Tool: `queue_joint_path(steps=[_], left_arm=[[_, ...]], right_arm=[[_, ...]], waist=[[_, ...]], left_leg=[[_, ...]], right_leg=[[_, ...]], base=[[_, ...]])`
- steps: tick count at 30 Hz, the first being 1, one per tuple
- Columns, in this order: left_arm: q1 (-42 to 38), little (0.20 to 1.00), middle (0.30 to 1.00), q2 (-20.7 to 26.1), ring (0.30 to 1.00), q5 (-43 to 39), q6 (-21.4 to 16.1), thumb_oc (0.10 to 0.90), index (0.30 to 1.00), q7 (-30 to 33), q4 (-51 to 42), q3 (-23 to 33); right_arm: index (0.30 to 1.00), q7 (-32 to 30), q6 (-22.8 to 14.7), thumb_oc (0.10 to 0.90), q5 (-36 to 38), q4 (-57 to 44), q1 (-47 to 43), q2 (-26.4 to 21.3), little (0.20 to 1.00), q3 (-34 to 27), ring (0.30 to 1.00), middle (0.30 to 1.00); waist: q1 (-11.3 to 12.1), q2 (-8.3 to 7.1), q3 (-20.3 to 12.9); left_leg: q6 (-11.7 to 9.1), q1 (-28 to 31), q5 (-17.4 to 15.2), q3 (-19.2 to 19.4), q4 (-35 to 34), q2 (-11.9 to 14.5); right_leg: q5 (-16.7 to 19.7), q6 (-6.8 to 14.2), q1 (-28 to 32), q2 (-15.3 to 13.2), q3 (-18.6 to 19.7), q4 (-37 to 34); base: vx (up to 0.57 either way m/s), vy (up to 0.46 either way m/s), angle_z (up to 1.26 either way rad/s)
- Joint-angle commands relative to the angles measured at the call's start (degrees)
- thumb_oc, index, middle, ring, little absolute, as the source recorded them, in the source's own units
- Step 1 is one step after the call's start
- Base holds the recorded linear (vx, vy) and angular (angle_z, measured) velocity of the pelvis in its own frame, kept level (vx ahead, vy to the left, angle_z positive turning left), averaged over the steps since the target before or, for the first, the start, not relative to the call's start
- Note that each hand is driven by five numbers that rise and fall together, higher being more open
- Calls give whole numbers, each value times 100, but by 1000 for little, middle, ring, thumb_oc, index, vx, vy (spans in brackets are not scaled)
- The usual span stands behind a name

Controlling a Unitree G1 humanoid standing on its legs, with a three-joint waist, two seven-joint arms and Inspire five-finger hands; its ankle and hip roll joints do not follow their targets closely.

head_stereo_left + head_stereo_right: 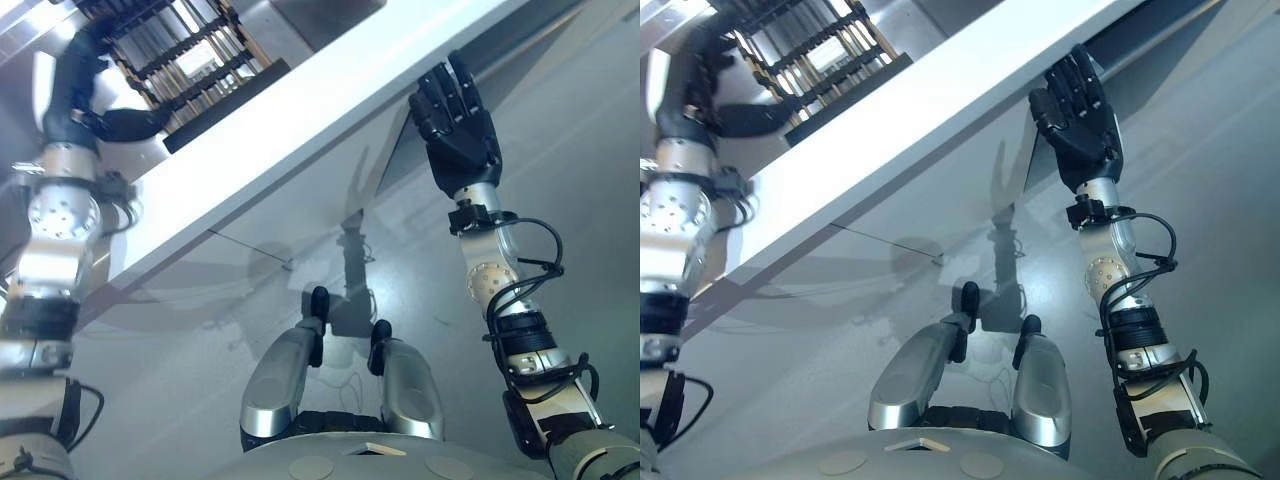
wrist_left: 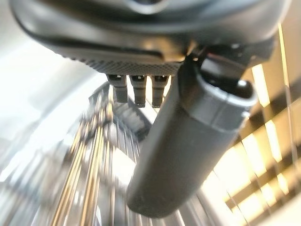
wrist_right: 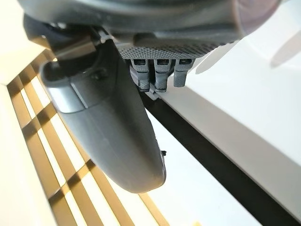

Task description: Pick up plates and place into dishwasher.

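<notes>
Nearest, the grey floor (image 1: 200, 400) spreads below the white counter (image 1: 300, 120), whose long edge runs diagonally across. The right hand (image 1: 455, 120) is up at that edge, fingers straight and loosely spread, holding nothing. Farther back on the left, the left hand (image 1: 125, 122) reaches toward the dark wire dishwasher rack (image 1: 180, 50), fingers stretched out straight and empty. Its wrist view shows rack tines (image 2: 94, 155) beyond the thumb. No plate is visible.

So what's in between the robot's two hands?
A long white counter runs between them in both eye views. The left hand is over the dark wire rack past it; the right hand is at its other end.
</notes>
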Motion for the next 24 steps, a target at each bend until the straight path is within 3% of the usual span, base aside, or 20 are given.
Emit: queue_joint_path(steps=[1,7,15,23,24], left_arm=[[107,900,900,43,900,298,-548,800,900,10,-718,401],[441,900,900,97,900,327,-524,800,900,-121,-976,553],[991,900,900,90,900,329,-584,800,900,-236,-1217,891],[1629,900,900,98,900,464,-751,800,900,-344,-1366,1559],[1683,900,900,174,900,453,-736,800,900,-301,-1395,1653]], right_arm=[[900,1,-249,800,-419,-520,-319,122,900,65,900,900],[900,-738,-543,800,-984,-148,188,-159,900,-216,900,900],[900,-1227,-880,800,-1451,51,1121,-285,900,-704,900,900],[900,-2272,-1030,800,-3010,818,2350,-207,900,-1504,900,900],[900,-2629,-946,800,-3335,1090,2549,-230,900,-1629,900,900]], waist=[[124,-134,-566],[34,-55,-728],[-105,-39,-948],[-396,-96,-1306],[-450,-102,-1340]], left_leg=[[-12,325,-870,257,541,-25],[-9,629,-830,280,315,-57],[-13,911,-784,373,62,-60],[-17,1235,-706,572,-320,12],[-17,1280,-693,613,-385,25]], right_leg=[[1076,353,-300,-64,164,-557],[1114,380,-58,-65,128,-734],[1177,428,174,-19,121,-960],[1261,505,322,110,168,-1185],[1249,514,332,139,173,-1182]], base=[[90,13,14],[62,21,3],[37,11,-1],[52,-6,-4],[13,-10,-12]])
